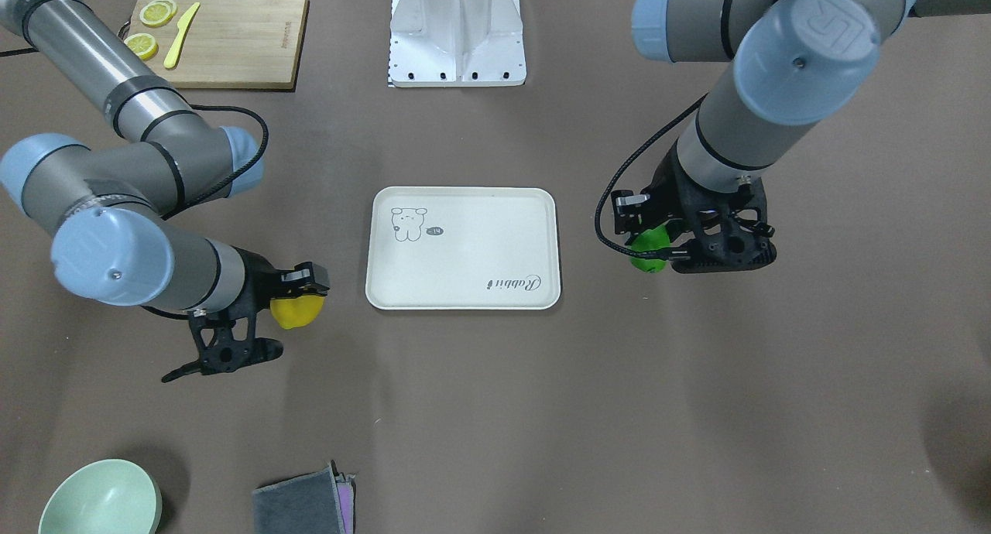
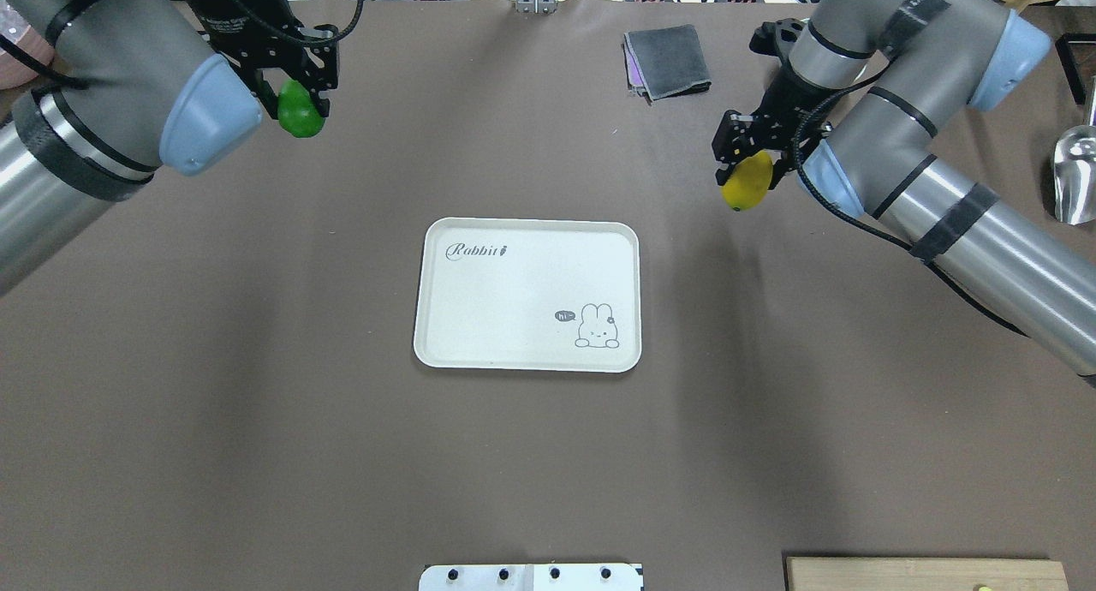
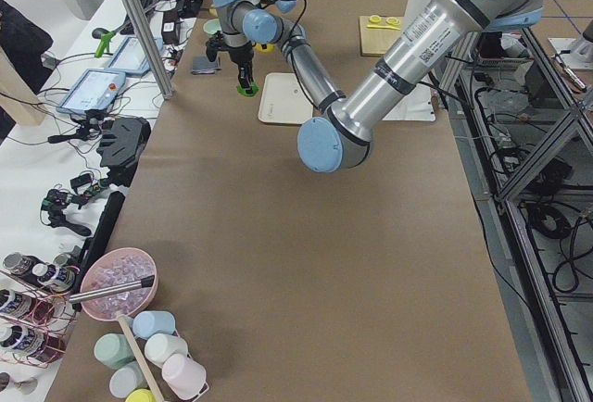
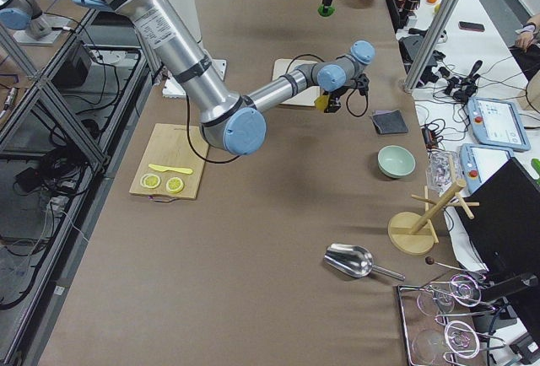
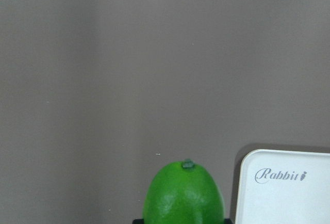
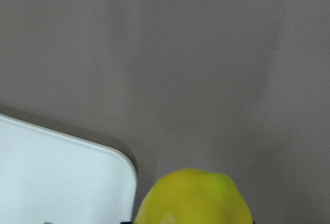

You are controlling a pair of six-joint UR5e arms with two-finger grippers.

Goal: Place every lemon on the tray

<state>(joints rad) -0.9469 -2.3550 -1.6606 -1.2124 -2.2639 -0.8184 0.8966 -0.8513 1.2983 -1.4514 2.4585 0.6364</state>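
Lemons first: the green lemon [image 5: 184,195] hangs clear of the desk toward its far edge at the robot's left end, grasped by the left tool [image 2: 298,94]. The yellow lemon [image 6: 193,198] hangs opposite, toward the far edge at the right end, clenched in the right tool [image 2: 747,167]. Neither is on the tray [image 2: 514,300], which lies bare midway between the two ends, well apart from both fruits.

Slipping is the main risk. Both fruits are smooth, oval and tapered, and most of each seems to hang below the fingers, though the wrist views hide how deep the hold goes. A quick swing inward could squeeze one out onto the desk.

Release height matters too. The rim is low, so a lemon dropped from above may bounce or roll over it, perhaps toward the folded cloth [image 2: 668,60] at the far edge.

Both arms must converge on one small tray. If they arrive together, the tools could collide, or the second lemon could knock the first off.
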